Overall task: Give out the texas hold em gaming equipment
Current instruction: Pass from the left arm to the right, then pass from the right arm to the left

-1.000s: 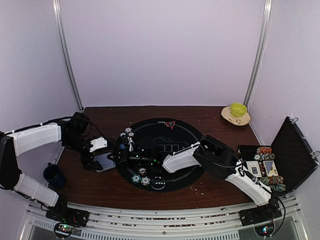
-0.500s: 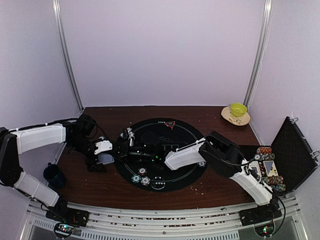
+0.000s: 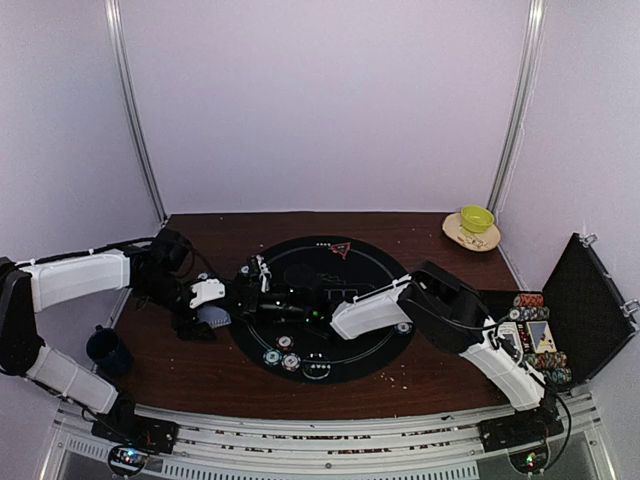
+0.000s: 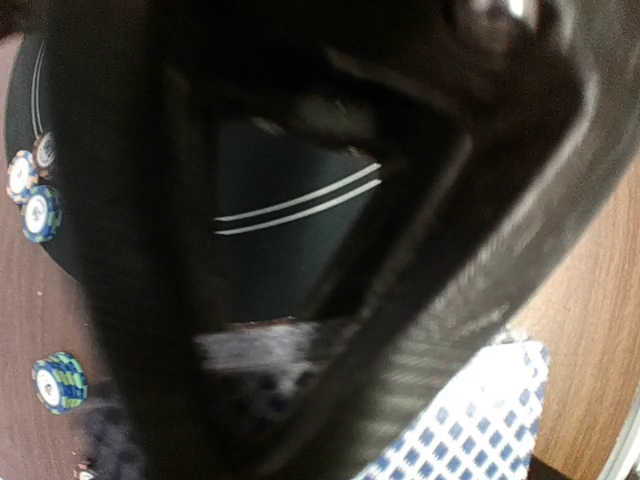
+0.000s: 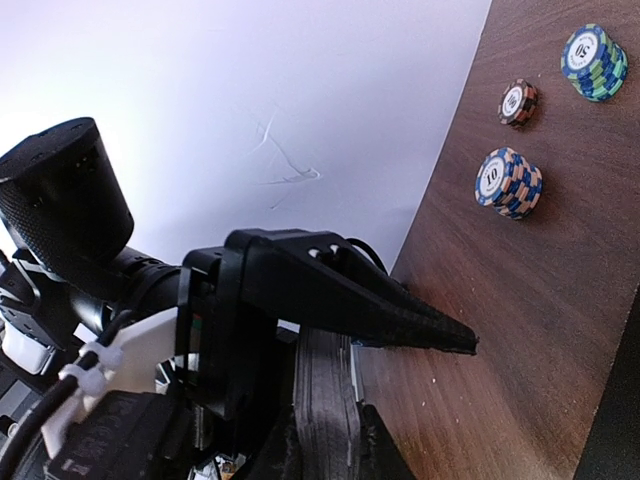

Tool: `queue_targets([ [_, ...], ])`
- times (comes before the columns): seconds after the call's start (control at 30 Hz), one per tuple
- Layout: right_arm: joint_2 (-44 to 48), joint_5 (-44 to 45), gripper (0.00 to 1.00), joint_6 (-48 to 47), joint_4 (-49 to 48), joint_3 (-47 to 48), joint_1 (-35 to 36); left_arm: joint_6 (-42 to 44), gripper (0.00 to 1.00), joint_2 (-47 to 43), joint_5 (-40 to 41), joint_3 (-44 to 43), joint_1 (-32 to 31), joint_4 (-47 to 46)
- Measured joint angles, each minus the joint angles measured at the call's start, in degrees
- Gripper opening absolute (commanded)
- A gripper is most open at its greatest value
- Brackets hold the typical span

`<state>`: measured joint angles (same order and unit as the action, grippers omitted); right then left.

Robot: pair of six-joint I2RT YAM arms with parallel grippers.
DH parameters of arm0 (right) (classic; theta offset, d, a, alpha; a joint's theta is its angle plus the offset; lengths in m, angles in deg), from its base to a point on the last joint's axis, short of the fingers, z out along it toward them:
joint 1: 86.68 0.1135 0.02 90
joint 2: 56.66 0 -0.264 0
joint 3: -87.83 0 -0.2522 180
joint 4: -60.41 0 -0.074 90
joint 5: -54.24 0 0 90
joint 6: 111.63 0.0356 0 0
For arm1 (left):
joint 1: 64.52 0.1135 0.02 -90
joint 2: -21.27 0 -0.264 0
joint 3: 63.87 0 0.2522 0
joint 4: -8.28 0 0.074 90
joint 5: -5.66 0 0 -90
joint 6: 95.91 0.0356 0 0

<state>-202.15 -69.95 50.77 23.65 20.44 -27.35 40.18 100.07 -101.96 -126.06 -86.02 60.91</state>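
Reaching left across the round black mat, the right hand is near the mat's left rim above the dark wood-grain surface. The left hand meets it there, one tapered black finger lying just over the right hand's grey ridged finger; whether its jaws grip anything cannot be told through the blur. A blue-and-white checked card back shows beneath it. Striped-edge chips stand in short round stacks on the wood. A small red triangle lies at the mat's far edge.
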Motion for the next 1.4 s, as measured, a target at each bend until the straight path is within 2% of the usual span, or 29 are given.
queue_targets([
  [0.2, 0.0, 0.24, 0.0, 0.0, 0.44, -0.02, 0.0, -0.17, 0.79, -0.94, -1.16, 0.07, 0.0, -1.84],
  [0.33, 0.0, 0.39, 0.0, 0.0, 0.61, -0.02, -0.02, -0.24, 0.66, -0.92, -2.03, 0.42, 0.0, -2.84],
  [0.5, 0.0, 0.59, 0.0, -0.74, 0.74, -0.28, -0.28, -0.87, 0.57, -0.92, -2.69, 0.83, 0.02, -3.78],
  [0.53, 0.0, 0.59, 0.0, -0.72, 0.66, -0.48, -0.35, -1.11, 0.6, -0.92, -2.82, 1.18, 0.0, -4.02],
  [0.63, 0.0, 0.63, 0.0, -0.42, 0.35, -1.03, -0.5, -1.22, 0.81, -0.94, -3.17, 1.92, 0.0, -4.57],
  [0.67, 0.0, 0.59, 0.0, 0.0, -0.11, -1.22, -0.5, -1.07, 0.84, -1.03, -3.19, 2.23, 0.0, -4.96],
  [0.9, 0.0, 0.57, 0.0, 1.73, -1.84, -3.5, -1.18, -1.11, 0.88, -3.93, -4.35, 4.35, 0.0, -7.78],
  [1.07, 0.0, 0.55, 0.0, 2.89, -3.54, -4.26, -1.27, -1.03, 0.98, -5.11, -5.81, 4.63, 0.0, -9.14],
  [1.4, 0.92, 0.13, 0.0, 5.42, -8.22, -6.73, -1.51, -1.03, 0.98, -5.35, -8.11, 4.63, 0.0, -9.9],
])
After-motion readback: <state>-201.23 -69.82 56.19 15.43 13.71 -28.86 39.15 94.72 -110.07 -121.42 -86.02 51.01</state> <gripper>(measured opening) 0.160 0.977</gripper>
